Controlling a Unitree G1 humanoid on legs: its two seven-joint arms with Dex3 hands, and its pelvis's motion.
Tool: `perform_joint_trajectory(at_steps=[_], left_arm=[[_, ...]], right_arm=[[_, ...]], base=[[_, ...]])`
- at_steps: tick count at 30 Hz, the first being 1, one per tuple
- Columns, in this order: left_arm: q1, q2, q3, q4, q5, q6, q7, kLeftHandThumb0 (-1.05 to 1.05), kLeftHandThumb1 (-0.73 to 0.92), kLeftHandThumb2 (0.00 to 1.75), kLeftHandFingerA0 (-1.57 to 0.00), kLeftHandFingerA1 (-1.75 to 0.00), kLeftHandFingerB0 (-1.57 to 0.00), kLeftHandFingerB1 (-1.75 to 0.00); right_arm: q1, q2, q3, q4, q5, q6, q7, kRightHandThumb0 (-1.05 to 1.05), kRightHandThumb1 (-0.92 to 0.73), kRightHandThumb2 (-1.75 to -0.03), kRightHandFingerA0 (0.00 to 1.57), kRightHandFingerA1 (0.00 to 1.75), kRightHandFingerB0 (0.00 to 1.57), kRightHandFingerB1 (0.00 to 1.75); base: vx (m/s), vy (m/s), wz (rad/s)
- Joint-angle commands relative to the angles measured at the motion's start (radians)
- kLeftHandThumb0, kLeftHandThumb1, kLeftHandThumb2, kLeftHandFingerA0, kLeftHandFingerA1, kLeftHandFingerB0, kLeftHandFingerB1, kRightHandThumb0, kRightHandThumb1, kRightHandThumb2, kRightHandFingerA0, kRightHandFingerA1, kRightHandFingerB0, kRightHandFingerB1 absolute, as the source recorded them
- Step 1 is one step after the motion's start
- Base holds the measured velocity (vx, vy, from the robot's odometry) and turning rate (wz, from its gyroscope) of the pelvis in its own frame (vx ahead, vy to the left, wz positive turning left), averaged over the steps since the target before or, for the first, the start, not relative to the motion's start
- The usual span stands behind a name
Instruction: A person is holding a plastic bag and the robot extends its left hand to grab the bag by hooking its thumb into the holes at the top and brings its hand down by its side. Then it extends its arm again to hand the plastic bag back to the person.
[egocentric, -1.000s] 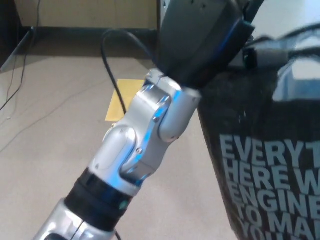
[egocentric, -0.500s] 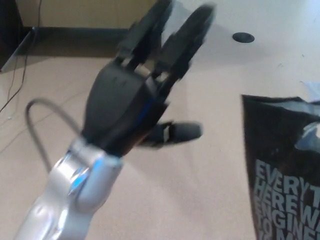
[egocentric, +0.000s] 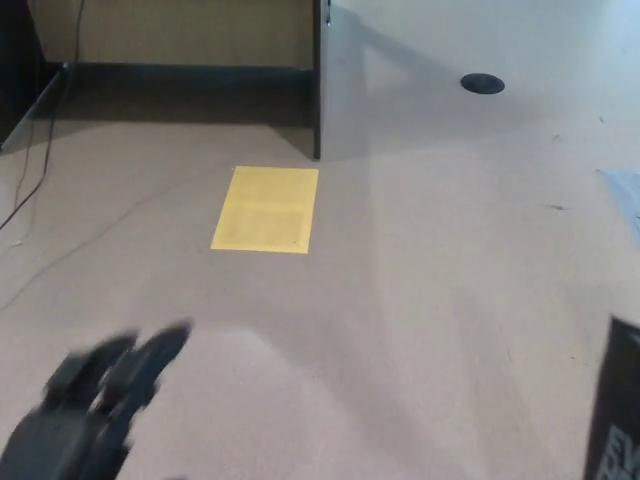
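Observation:
My left hand (egocentric: 85, 410) shows at the bottom left corner of the head view, black and motion-blurred, with its fingers (egocentric: 150, 355) spread apart and nothing in them. The black plastic bag (egocentric: 613, 410) with white lettering is only a sliver at the bottom right edge, well apart from the hand. Whoever holds the bag is outside the picture. My right hand does not show.
A yellow sheet (egocentric: 266, 209) lies on the tan floor ahead. A dark desk panel edge (egocentric: 317, 80) stands behind it, with a black round grommet (egocentric: 482, 84) on the surface at the right. Thin cables (egocentric: 25, 170) trail at the far left.
My left hand has dropped from the upper middle to the bottom left corner, its fingers still apart. The bag has slid right and down, almost out of the picture.

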Motion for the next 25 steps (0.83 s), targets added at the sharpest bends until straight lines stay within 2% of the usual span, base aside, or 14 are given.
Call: perform_joint_trajectory(at_steps=[1,4,6,7,8,9,11,12,14,18,19,20,23,25], left_arm=[[0.134,0.055,0.114,0.347,-0.140,-0.336,0.253,-0.33,0.23,0.84,-0.04,-0.50,0.00,-0.48],[0.121,0.079,0.103,0.510,-0.086,-0.374,0.333,-0.33,0.24,0.85,-0.04,-0.50,0.00,-0.48],[0.102,0.081,0.095,0.570,-0.079,-0.384,0.350,-0.62,0.48,0.55,-0.20,-0.39,-0.17,-0.27],[0.087,0.082,0.086,0.608,-0.072,-0.381,0.357,-0.33,0.25,0.86,-0.05,-0.51,-0.01,-0.48],[0.080,0.083,0.078,0.649,-0.064,-0.359,0.362,-0.34,0.26,0.86,-0.04,-0.50,0.00,-0.48],[0.073,0.088,0.072,0.684,-0.057,-0.353,0.372,-0.33,0.26,0.86,-0.04,-0.50,0.00,-0.48],[0.055,0.098,0.063,0.741,-0.049,-0.362,0.393,-0.33,0.26,0.86,-0.03,-0.50,0.00,-0.48],[0.046,0.100,0.058,0.765,-0.044,-0.359,0.403,-0.64,0.42,0.70,-0.16,-0.43,-0.11,-0.35],[0.023,0.099,0.040,0.839,-0.039,-0.325,0.396,-0.35,0.27,0.87,-0.02,-0.49,0.00,-0.48],[-0.023,0.097,0.016,0.962,-0.063,-0.271,0.340,-0.35,0.33,0.91,-0.03,-0.49,0.00,-0.47],[-0.034,0.100,0.015,1.001,-0.076,-0.282,0.328,-0.60,0.59,0.58,-0.22,-0.36,-0.18,-0.27],[-0.052,0.101,0.017,1.065,-0.096,-0.294,0.315,-0.31,0.38,0.94,-0.09,-0.51,-0.06,-0.49],[-0.115,0.099,0.027,1.160,-0.137,-0.286,0.279,-0.29,0.42,0.96,-0.09,-0.51,-0.07,-0.50],[-0.131,0.102,0.025,1.172,-0.142,-0.286,0.273,-0.57,0.51,0.75,-0.19,-0.43,-0.13,-0.37]], right_arm=[[-0.075,-0.002,-0.004,0.039,0.004,0.159,0.043,-0.51,-0.76,-0.63,0.31,0.33,0.34,0.32],[-0.087,-0.001,-0.018,0.047,0.034,0.190,0.118,-0.51,-0.76,-0.64,0.28,0.34,0.30,0.32],[-0.092,-0.012,-0.018,0.035,0.033,0.180,0.126,-0.50,-0.75,-0.62,0.34,0.36,0.30,0.32],[-0.093,-0.025,-0.018,0.005,0.032,0.184,0.133,-0.50,-0.76,-0.62,0.36,0.36,0.30,0.32],[-0.091,-0.033,-0.031,-0.043,0.050,0.199,0.152,-0.50,-0.75,-0.62,0.35,0.35,0.32,0.32],[-0.097,-0.035,-0.033,-0.061,0.053,0.210,0.161,-0.50,-0.58,-0.95,0.34,0.54,0.19,0.45],[-0.111,-0.032,-0.026,-0.064,0.043,0.229,0.164,-0.51,-0.59,-0.95,0.34,0.54,0.19,0.44],[-0.112,-0.031,-0.023,-0.063,0.037,0.228,0.155,-0.55,-0.61,-0.93,0.35,0.53,0.22,0.44],[-0.116,-0.019,-0.020,0.000,0.020,0.200,0.088,-0.59,-0.61,-0.90,0.30,0.49,0.23,0.44],[-0.148,-0.010,-0.054,0.097,0.048,0.199,0.080,-0.53,-0.58,-0.89,0.27,0.48,0.29,0.47],[-0.155,-0.006,-0.059,0.106,0.050,0.199,0.074,-0.48,-0.58,-0.94,0.37,0.55,0.22,0.46],[-0.165,-0.002,-0.066,0.115,0.050,0.199,0.056,-0.50,-0.75,-0.63,0.46,0.37,0.37,0.33],[-0.182,-0.002,-0.075,0.129,0.042,0.181,0.044,-0.49,-0.75,-0.63,0.50,0.39,0.41,0.35],[-0.185,0.000,-0.085,0.134,0.050,0.169,0.046,-0.49,-0.71,-0.62,0.48,0.39,0.41,0.35]], base=[[0.00,0.000,0.00],[0.00,0.000,0.00],[0.00,0.000,0.00],[0.00,0.000,0.00],[0.00,0.000,0.00],[0.00,0.000,0.00],[0.00,0.000,0.00],[0.00,0.000,0.00],[0.00,0.000,0.00],[0.00,0.000,0.00],[0.00,0.000,0.00],[0.00,0.000,0.00],[0.00,0.000,0.00],[0.00,0.000,0.00]])
